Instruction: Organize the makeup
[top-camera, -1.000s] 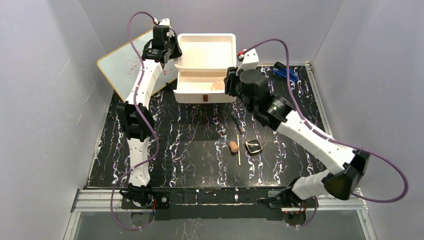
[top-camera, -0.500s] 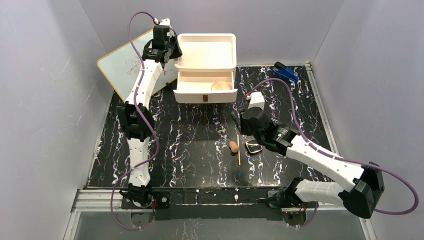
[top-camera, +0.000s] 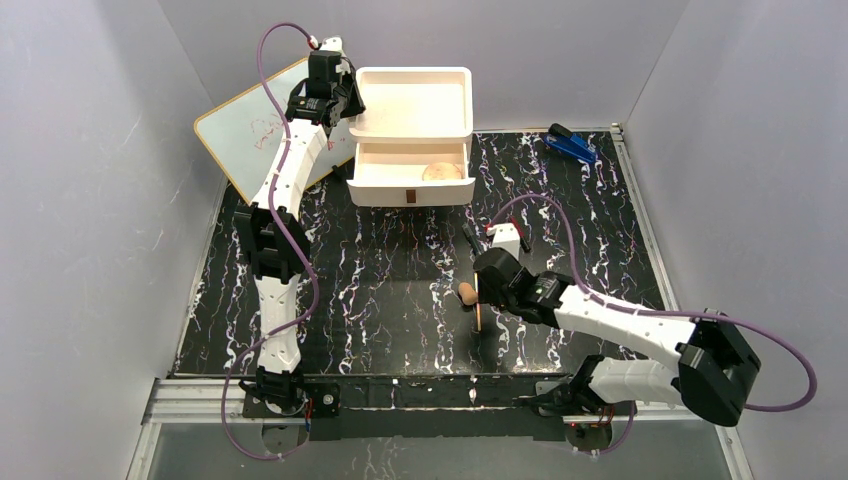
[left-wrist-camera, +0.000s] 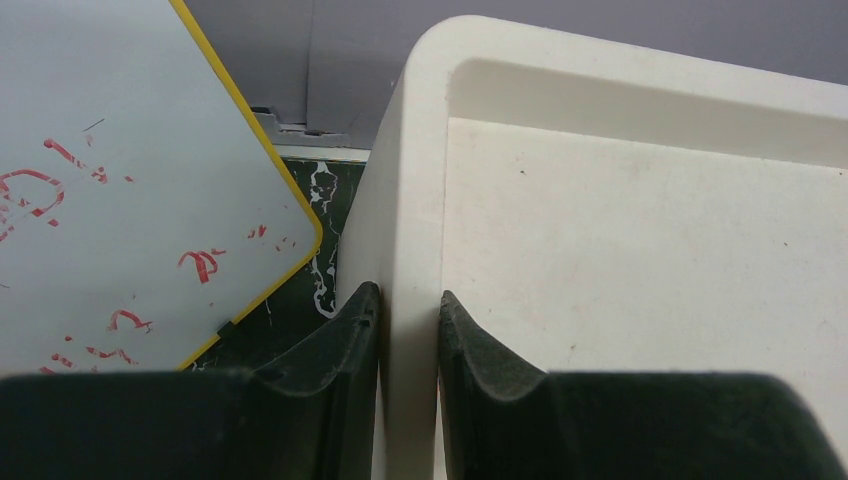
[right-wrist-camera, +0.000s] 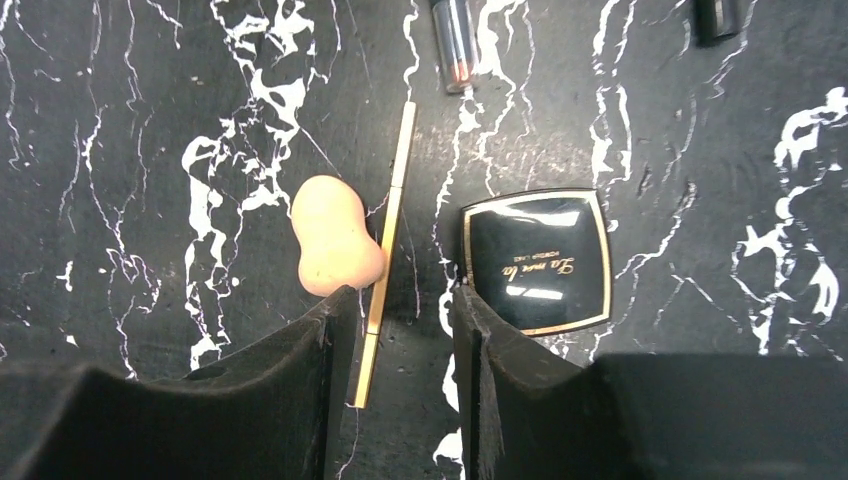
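Note:
My left gripper is shut on the left wall of the white drawer box, also in the top view. A round pinkish-tan disc lies in the open lower drawer. My right gripper is open, low over the table, its jaws astride the thin yellow stick. The tan egg-shaped sponge lies just left of the stick, the black gold-rimmed compact just right. One dark pencil end lies beyond, another at the far right. In the top view the right gripper hides the compact.
A whiteboard with a yellow rim leans at the back left beside the drawer box. A blue clip-like object lies at the back right. The upper tray of the box holds nothing visible. Grey walls enclose the black marbled table.
My right arm has pulled back from the lower drawer, leaving the disc inside, and come down toward me over the yellow stick. The left gripper has not moved.

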